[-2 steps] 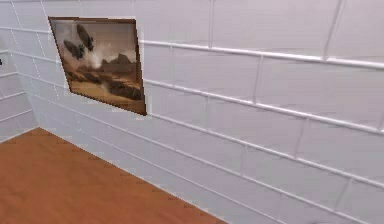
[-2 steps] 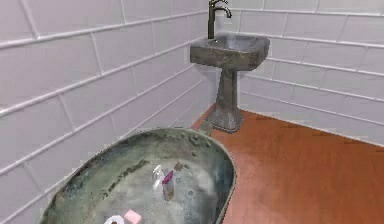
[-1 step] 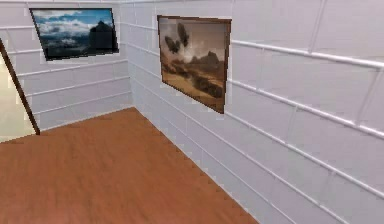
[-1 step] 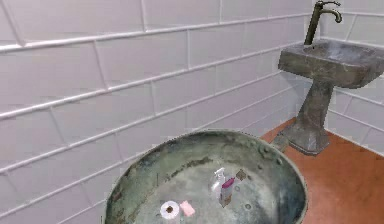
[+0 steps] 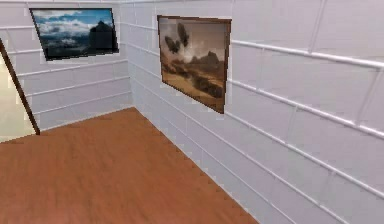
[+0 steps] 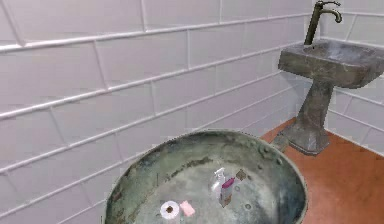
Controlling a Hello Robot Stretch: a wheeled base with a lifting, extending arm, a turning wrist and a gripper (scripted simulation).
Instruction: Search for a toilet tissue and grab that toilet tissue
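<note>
The search looks about done: a small white roll [image 6: 170, 210], likely the toilet tissue, lies in the round metal tub [image 6: 150, 165] beside a pink scrap [image 6: 187, 208] and a little bottle [image 6: 222, 185]. The pincer's state I cannot tell, nor how the roll lies from it. Next, the arm must reach over the rim and down into the tub.

Forward view: down toward far corner [image 5: 132, 100]. Arm side view: close over basin [image 6: 190, 150]; both share tiled wall [image 6: 100, 80].
</note>
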